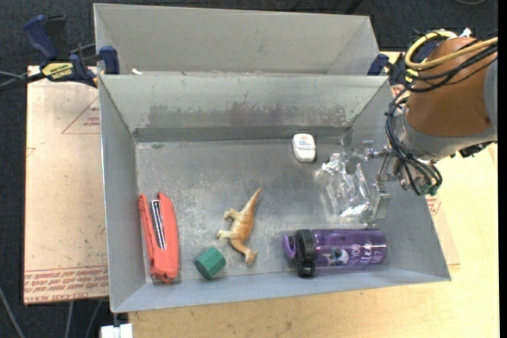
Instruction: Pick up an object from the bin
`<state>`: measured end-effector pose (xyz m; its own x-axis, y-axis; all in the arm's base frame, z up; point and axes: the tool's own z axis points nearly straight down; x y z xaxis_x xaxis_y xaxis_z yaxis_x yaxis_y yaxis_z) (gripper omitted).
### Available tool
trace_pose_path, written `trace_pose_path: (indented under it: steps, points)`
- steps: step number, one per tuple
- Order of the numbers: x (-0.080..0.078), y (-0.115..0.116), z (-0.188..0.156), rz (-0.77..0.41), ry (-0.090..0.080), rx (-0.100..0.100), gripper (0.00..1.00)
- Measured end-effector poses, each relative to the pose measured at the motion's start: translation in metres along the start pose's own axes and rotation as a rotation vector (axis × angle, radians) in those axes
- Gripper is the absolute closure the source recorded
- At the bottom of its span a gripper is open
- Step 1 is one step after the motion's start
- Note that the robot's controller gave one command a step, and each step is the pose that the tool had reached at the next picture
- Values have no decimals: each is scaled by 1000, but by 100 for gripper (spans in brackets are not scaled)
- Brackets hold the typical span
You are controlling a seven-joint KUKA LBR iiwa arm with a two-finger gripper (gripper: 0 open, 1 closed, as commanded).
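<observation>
Lying by the bin's (119, 170) left wall, near the front corner, is a red stapler (158, 237). A green block (210, 263) and an orange toy dinosaur (242, 227) sit near the front edge. A small white case (304, 146) rests towards the back wall. A purple bottle (339, 249) lies along the front edge. The gripper (377, 187) hangs by the right wall, just beside a clear plastic piece (344, 187). Whether the jaws are spread or closed cannot be told.
</observation>
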<state>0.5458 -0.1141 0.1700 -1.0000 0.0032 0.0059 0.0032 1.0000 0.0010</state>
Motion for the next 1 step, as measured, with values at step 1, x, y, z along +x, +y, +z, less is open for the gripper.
trace_pose_path:
  steps: [1]
  points:
    - [-1, 1, -5, -3, -7, 1, 0]
